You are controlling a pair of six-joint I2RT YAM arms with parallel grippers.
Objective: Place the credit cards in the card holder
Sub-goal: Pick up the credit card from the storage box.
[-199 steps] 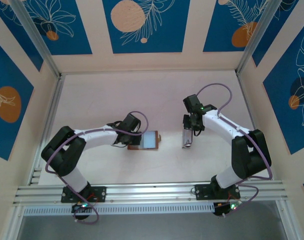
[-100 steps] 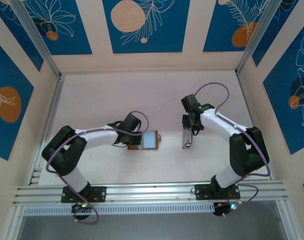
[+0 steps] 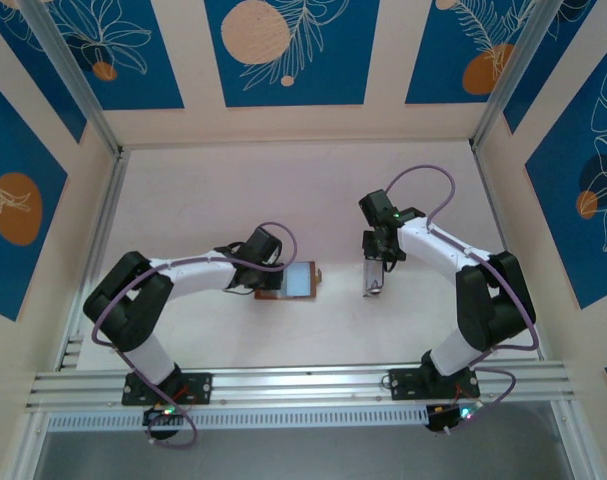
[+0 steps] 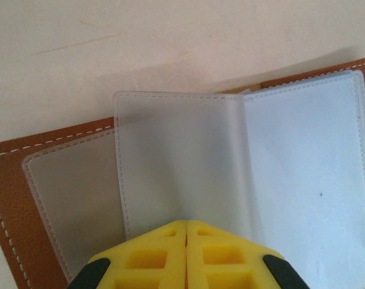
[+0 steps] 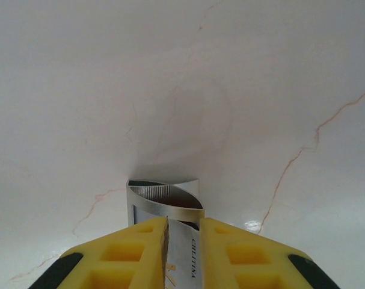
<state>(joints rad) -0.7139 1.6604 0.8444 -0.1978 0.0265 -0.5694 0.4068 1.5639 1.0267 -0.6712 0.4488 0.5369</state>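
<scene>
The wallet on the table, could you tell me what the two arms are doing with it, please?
The left claw is shut on a clear sleeve of the open brown wallet, lifting it like a page. The right claw grips a hollow silver packet by one end, off to the wallet's right and apart from it. The wallet's visible sleeves look empty, so no card is in yet.

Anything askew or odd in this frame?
Nothing spilled or damaged. The pale silver packet pinched in the right tool is tipped, far edge down at the table, not flat. The left tool holds one frosted inner sleeve of the open brown leather card holder lifted.
</scene>
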